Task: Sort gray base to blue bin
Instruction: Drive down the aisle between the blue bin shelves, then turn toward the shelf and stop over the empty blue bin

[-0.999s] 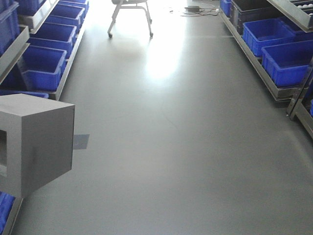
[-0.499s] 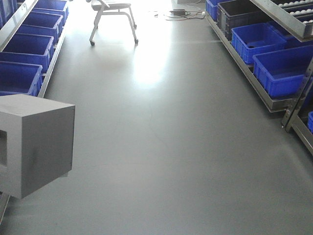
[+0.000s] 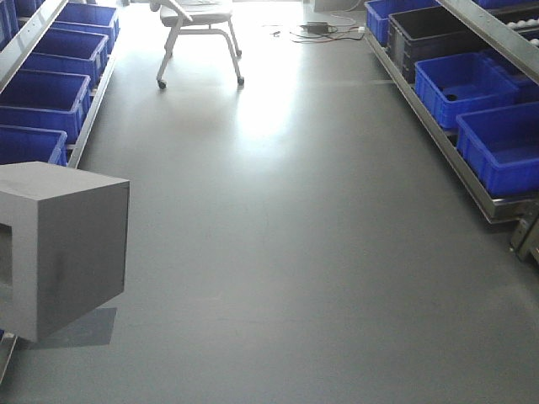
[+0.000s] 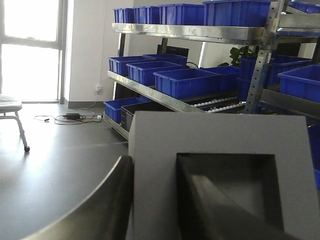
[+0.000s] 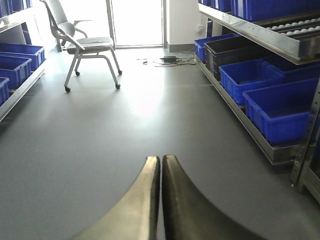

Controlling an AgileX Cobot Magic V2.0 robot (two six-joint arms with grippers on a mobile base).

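Left tool grips the matte gray cube-like base at near left; right tool closed, empty. Bare gray floor lies open between both rack edges to the far chair. Right-hand bright-blue plastic bins remain on their rack.

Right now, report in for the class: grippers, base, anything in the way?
Left gripper: jaws shut on base, one inside its recess. Right gripper: jaws shut, empty. Blue bins line both sides; chair far ahead.
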